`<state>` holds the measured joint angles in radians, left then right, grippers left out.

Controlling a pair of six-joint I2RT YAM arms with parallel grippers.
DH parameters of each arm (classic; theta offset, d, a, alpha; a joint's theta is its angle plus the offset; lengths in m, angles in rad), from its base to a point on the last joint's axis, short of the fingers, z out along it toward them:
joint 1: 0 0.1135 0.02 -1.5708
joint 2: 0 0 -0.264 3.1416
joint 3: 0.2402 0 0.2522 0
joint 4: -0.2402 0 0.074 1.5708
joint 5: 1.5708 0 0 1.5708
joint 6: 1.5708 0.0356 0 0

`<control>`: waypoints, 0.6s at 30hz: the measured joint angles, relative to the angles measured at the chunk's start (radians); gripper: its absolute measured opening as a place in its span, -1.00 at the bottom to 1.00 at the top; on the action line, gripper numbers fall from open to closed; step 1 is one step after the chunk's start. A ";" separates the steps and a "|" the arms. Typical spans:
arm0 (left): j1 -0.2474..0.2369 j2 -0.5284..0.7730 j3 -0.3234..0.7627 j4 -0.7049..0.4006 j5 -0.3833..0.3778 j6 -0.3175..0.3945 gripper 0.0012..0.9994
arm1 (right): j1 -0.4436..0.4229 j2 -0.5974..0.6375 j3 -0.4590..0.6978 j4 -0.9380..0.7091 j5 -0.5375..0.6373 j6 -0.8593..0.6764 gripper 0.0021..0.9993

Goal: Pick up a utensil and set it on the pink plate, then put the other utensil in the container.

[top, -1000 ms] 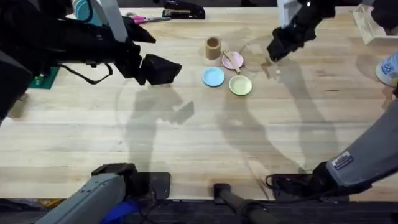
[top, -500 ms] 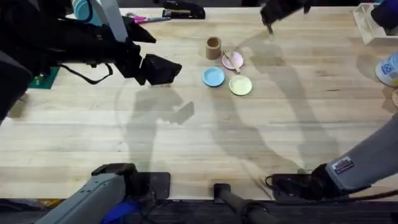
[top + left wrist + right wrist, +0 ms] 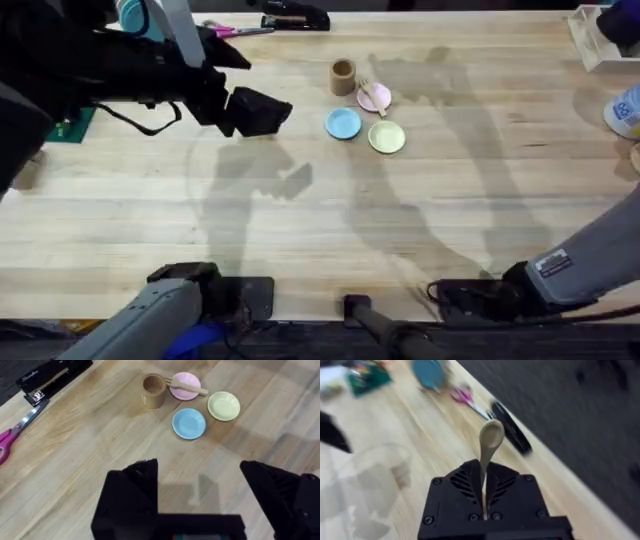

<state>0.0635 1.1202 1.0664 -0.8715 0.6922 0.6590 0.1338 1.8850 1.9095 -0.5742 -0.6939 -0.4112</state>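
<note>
The right claw (image 3: 484,502), which a second ago hovered right of the cup (image 3: 342,76), has lifted away, pinching the spoon (image 3: 489,445) by its handle. The fork (image 3: 186,386) already lies across the pink plate (image 3: 181,391) just beside the cup, so only the spoon's drop remains. The left claw (image 3: 200,485) hangs open, well left of the cup, over a pale wooden table (image 3: 300,230) with a stapler (image 3: 293,17) and scissors (image 3: 232,31) along its far edge
</note>
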 joint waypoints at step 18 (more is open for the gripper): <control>0.000 0.000 0.000 0.000 0.000 0.000 0.99 | -0.065 0.012 0.001 0.098 -0.587 -0.261 -0.94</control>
<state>0.0635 1.1202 1.0664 -0.8713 0.6922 0.6590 0.0689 1.8965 1.9102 -0.4765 -1.2807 -0.6726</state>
